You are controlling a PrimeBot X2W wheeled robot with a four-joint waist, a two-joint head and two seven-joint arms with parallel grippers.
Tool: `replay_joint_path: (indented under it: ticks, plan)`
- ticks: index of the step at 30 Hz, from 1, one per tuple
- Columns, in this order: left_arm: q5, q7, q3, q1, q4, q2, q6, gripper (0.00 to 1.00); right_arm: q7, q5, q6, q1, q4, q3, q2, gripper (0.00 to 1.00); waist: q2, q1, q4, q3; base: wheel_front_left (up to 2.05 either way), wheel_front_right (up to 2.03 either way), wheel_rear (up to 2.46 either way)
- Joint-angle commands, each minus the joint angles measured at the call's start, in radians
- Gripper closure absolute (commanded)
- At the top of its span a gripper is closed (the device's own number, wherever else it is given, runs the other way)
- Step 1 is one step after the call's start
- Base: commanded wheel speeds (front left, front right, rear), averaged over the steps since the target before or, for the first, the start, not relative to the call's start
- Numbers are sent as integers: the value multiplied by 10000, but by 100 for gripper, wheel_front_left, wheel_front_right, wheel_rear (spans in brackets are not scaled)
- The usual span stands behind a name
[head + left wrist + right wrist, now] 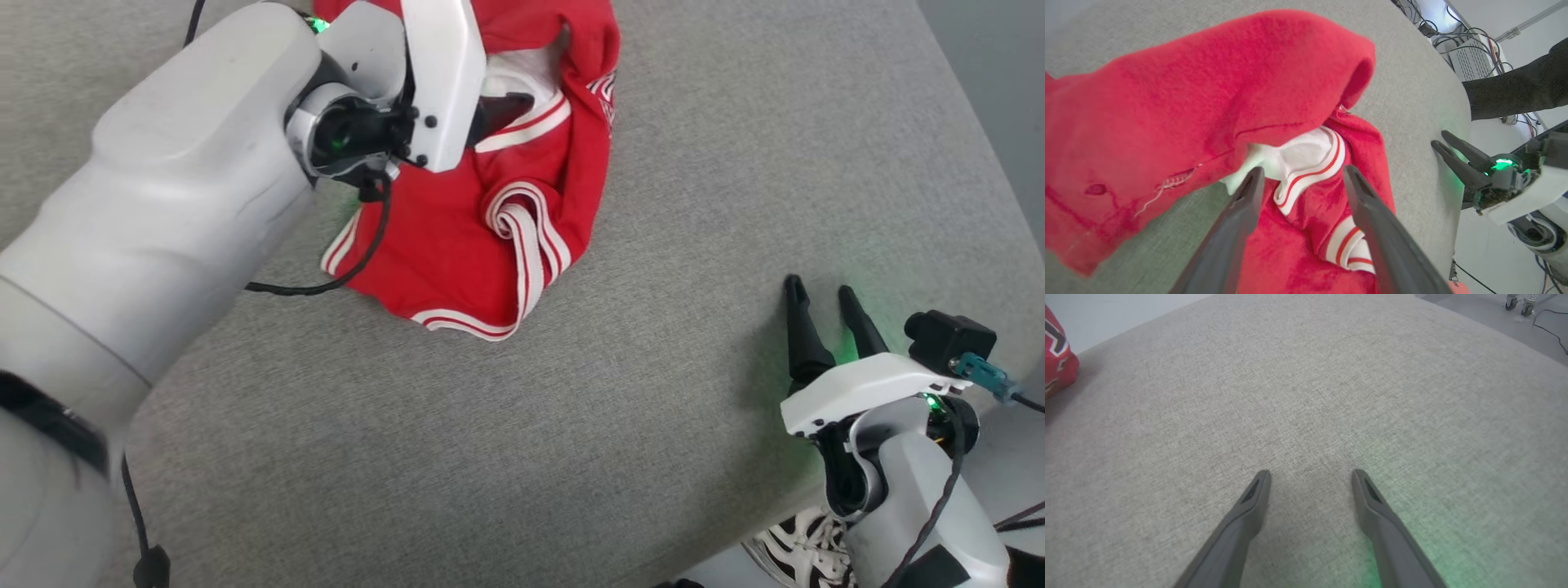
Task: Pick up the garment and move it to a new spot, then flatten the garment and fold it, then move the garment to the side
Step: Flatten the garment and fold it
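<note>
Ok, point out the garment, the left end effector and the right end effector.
garment point(457, 253), head view, red body fabric.
left end effector point(1303, 169), left wrist view, midway between fingertips.
right end effector point(1311, 472), right wrist view, midway between fingertips.

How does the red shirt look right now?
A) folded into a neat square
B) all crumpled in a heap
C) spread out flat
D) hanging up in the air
B: the garment lies bunched up on the grey surface, with its red cloth folded over itself and its striped trim curled in loops.
</note>
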Motion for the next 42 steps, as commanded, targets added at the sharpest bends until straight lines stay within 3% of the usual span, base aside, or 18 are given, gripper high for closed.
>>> replay_joint_path:
  ticks: [1,8,13,14,15,16,21,28,33,42]
  plan:
    - [-75,51,-21,123,-47,70,-25,0,89,-39,7,-107,120,141,164,0,0,0,81,-60,0,0,0]
    - [144,-289,-63,232,269,263,-25,0,101,300,12,-303,29,583,143,0,0,0,-250,265,0,0,0]
    - [-214,-421,167,234,975,30,-26,3,-2,559,-2,-194,227,685,106,0,0,0,-583,477,0,0,0]
    - [-278,-393,195,240,1070,7,-26,31,-22,594,-9,-169,264,686,100,0,0,0,-626,491,0,0,0]
    - [-312,-388,198,233,1124,-10,-26,52,-52,602,-11,-139,299,675,95,0,0,0,-649,495,0,0,0]
    - [-390,-383,224,244,1163,-33,-26,100,-66,610,-14,-125,332,664,95,0,0,0,-666,494,0,0,0]
    - [-635,-579,429,185,1091,-46,-26,100,-145,472,-20,-138,483,475,92,0,0,0,-493,362,0,0,0]
    - [-1114,-1061,872,312,344,389,-26,100,-88,-9,7,-216,419,153,47,0,0,0,521,-134,0,0,0]
    - [-1386,-1168,968,956,-184,1171,-26,100,97,-291,21,-162,249,-59,-137,0,0,0,1271,-488,0,0,0]
    - [-2032,-1790,1202,3226,-858,3564,-25,100,788,-948,26,135,-673,-661,-542,0,0,0,2397,-974,0,0,0]
